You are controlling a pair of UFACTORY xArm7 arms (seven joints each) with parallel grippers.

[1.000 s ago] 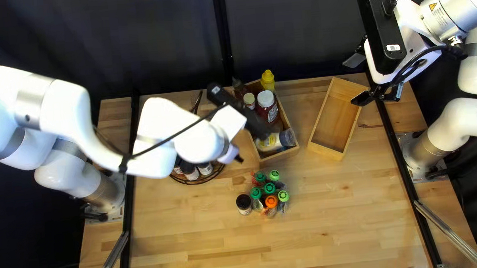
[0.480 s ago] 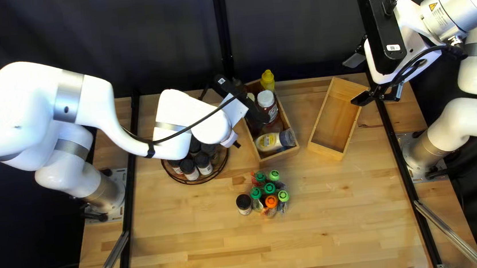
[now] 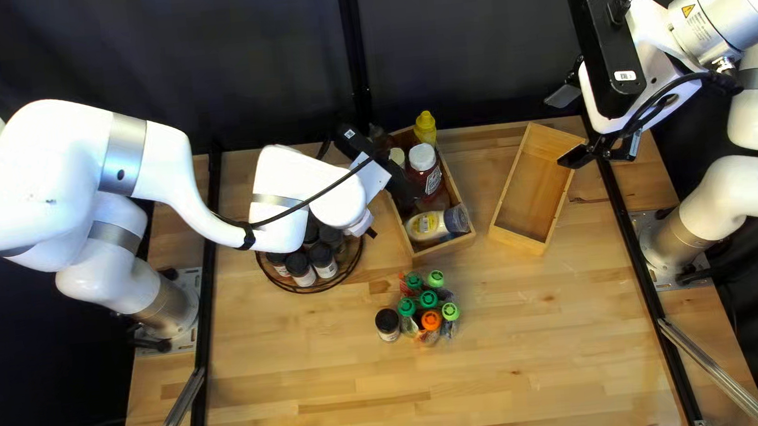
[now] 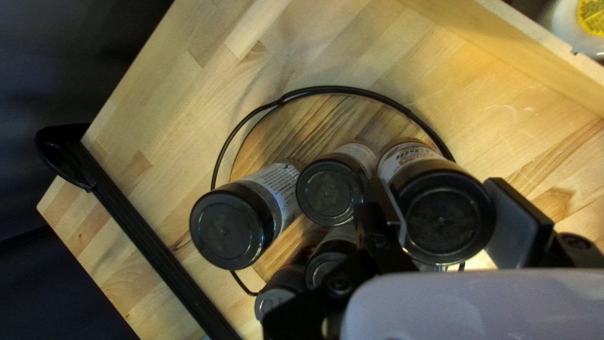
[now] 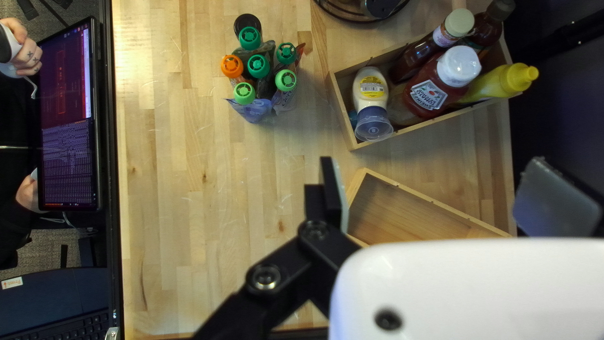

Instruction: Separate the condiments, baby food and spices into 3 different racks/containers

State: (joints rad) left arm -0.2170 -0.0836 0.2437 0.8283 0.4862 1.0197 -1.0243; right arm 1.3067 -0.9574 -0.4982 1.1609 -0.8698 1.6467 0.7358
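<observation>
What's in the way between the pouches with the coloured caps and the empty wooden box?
Nothing visible stands between the pouches and the empty box. The condiment box has a corner near that route but sits beside it.

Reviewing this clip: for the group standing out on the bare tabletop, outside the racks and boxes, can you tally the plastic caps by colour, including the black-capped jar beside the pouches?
Dark green round plastic caps: 3
Light green round plastic caps: 2
Orange round plastic cap: 1
Black round jar cap: 1
Total: 7
</observation>
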